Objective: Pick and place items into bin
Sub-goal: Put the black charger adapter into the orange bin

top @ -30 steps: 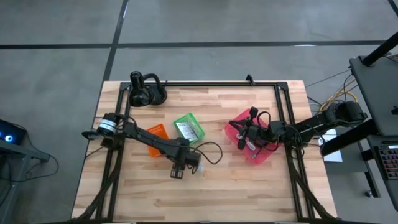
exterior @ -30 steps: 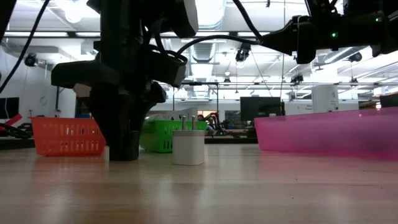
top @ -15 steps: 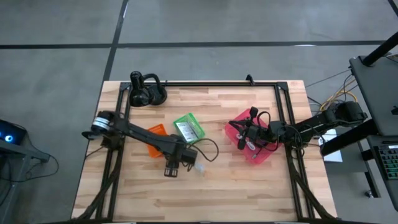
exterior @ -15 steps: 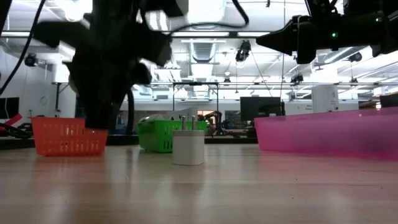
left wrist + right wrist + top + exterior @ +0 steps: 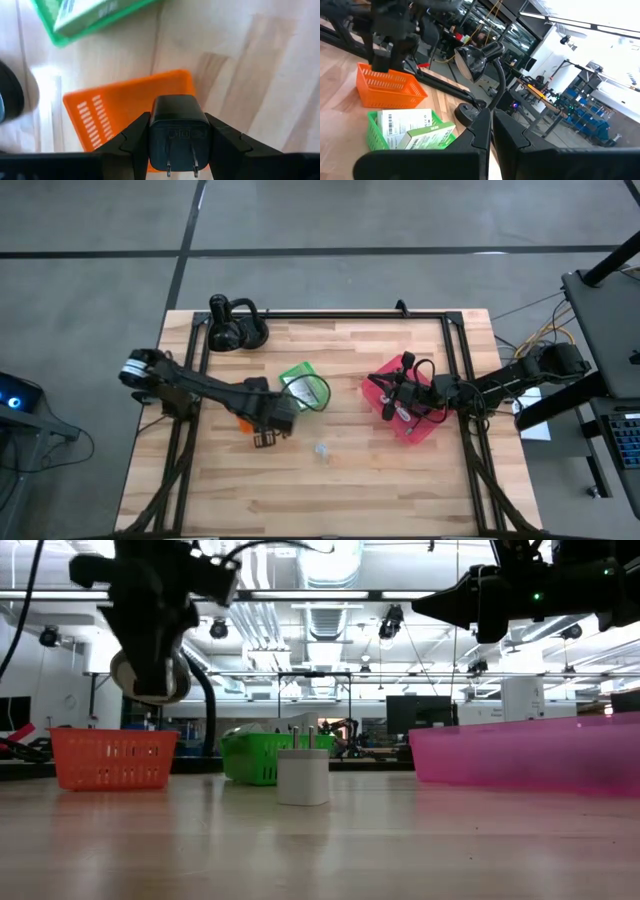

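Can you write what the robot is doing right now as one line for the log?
left hand: shut on black charger | above orange bin | right hand: shut, over pink bin | white charger: on table

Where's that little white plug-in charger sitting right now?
The white charger stands alone on the bare wooden table, prongs up; from above it sits near the middle, in front of the green basket, between the left gripper and the pink bin.

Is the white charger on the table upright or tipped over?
Upright. In the low view the white charger stands on its base on the table with its prongs pointing straight up, alone and untouched.
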`<control>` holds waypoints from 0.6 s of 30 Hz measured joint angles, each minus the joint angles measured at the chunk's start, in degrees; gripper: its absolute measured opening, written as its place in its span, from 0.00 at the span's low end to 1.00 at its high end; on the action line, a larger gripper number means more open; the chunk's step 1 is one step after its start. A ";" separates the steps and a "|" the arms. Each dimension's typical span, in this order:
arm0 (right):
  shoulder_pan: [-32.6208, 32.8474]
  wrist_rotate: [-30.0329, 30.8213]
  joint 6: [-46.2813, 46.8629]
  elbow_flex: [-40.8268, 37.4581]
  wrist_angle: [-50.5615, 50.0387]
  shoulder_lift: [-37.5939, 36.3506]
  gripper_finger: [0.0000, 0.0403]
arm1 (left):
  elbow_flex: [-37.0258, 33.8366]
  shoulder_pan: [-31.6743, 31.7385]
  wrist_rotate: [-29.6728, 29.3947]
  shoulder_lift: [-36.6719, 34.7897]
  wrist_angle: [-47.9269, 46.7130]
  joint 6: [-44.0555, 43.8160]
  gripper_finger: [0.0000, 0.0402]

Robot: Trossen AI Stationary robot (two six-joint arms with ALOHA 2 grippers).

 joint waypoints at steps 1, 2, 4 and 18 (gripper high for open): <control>0.00 0.00 0.00 0.00 -0.02 0.00 0.02 | -1.08 0.24 -0.03 -0.25 0.21 -0.48 0.33; 0.00 0.02 0.00 0.00 -0.02 0.00 0.02 | -2.30 0.34 0.00 -0.55 0.62 -1.27 0.34; 0.00 0.00 0.00 0.00 -0.02 0.00 0.02 | -4.85 0.85 0.13 -0.62 0.95 -1.98 0.33; 0.00 0.01 0.01 0.00 -0.07 0.00 0.02 | -12.29 2.53 2.02 0.13 6.96 -1.63 0.38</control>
